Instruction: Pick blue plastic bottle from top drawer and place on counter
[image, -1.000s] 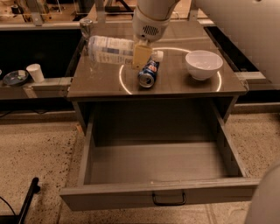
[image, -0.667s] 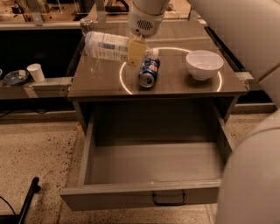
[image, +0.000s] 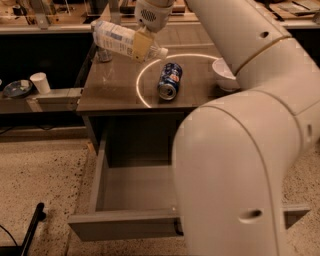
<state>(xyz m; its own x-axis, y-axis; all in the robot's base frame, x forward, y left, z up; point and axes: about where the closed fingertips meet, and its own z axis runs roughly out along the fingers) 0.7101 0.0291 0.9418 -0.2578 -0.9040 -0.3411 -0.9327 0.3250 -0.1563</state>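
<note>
Arm (image: 240, 150) hides drawer (image: 125, 192), end effector (image: 142, 45) above counter (image: 112, 87)

The glossy bench (image: 115, 95) lies under the jaws, which grip the blue plastic bottle (image: 117, 39) above its far left. Right of and nearer than the jaws, a blue can (image: 170, 80) lies inside the white ring (image: 138, 82); a white bowl (image: 222, 75) sits farther right.

No text is readable, even on the blue plastic bottle (image: 116, 38) in the claw (image: 141, 46) above the counter (image: 111, 93).
</note>
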